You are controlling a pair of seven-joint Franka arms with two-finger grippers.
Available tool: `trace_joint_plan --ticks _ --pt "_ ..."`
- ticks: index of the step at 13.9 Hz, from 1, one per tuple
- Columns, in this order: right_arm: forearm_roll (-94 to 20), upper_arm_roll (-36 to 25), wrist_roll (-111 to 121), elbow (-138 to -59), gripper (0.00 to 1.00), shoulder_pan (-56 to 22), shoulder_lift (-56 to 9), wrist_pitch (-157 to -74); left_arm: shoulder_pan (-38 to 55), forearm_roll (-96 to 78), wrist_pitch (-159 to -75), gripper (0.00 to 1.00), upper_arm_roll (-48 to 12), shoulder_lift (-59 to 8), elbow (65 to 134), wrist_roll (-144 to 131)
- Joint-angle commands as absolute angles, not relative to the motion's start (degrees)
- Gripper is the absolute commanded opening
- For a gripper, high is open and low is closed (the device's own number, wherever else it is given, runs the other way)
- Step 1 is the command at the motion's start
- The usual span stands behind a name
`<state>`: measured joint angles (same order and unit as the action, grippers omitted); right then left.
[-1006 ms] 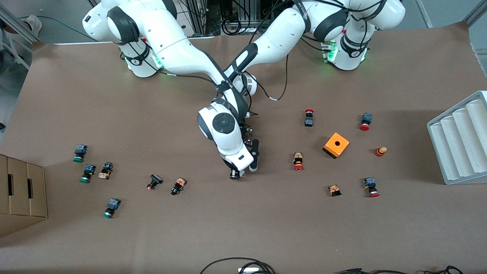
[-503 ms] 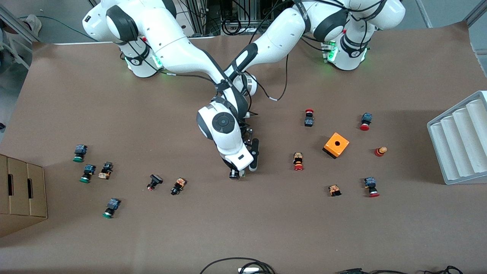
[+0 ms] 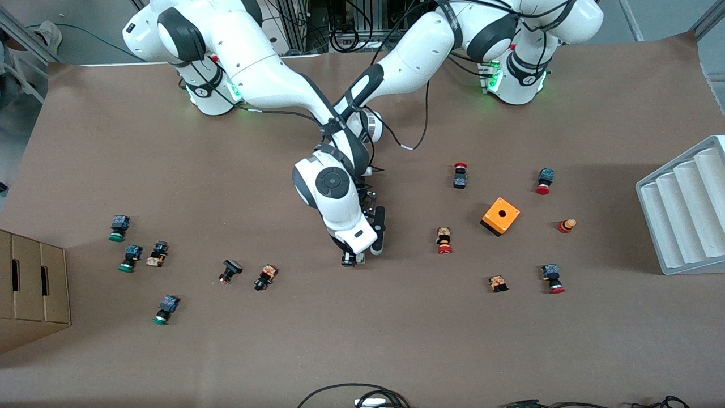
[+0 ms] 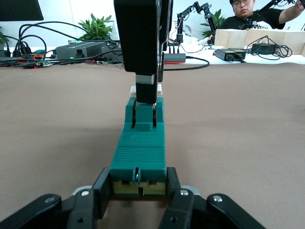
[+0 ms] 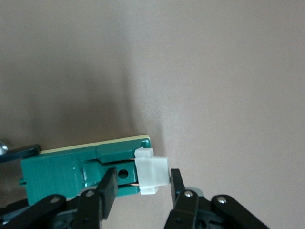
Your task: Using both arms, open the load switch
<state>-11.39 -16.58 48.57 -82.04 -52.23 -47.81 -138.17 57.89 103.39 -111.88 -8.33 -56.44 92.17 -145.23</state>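
The load switch (image 4: pixel 138 152), a narrow green block, is held a little above the brown table at its middle, mostly hidden under the right arm (image 3: pixel 266 73) in the front view. My left gripper (image 4: pixel 139 187) lies low along the table and is shut on the switch's yellowish end. From above, my right gripper (image 5: pixel 143 179) straddles the white sliding piece (image 5: pixel 152 174). One of its fingers (image 5: pixel 108 183) stands over the green body, apart from the piece; the other is at the piece's outer end. Thin copper pins show between body and piece. The left arm (image 3: pixel 408 56) passes under the right arm.
An orange box (image 3: pixel 500 216) and red-capped push-buttons (image 3: pixel 444 240) lie toward the left arm's end. Green-capped push-buttons (image 3: pixel 117 228) and a cardboard box (image 3: pixel 34 283) are at the right arm's end. A grey ribbed tray (image 3: pixel 685 209) stands at the table's edge.
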Motion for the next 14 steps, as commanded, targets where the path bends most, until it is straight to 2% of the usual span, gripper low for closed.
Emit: trace_joint_plan --ticks 1,14 --pt "-12.39 -16.52 48.60 -84.72 0.52 -53.17 -45.53 -136.32 57.48 103.62 -113.38 0.52 -7.82 -58.97 90.88 -146.07" --pt "-12.39 -16.52 48.43 -86.57 0.50 -54.14 -44.74 -136.41 57.48 103.62 -113.38 0.52 -7.82 -58.97 90.88 -146.07"
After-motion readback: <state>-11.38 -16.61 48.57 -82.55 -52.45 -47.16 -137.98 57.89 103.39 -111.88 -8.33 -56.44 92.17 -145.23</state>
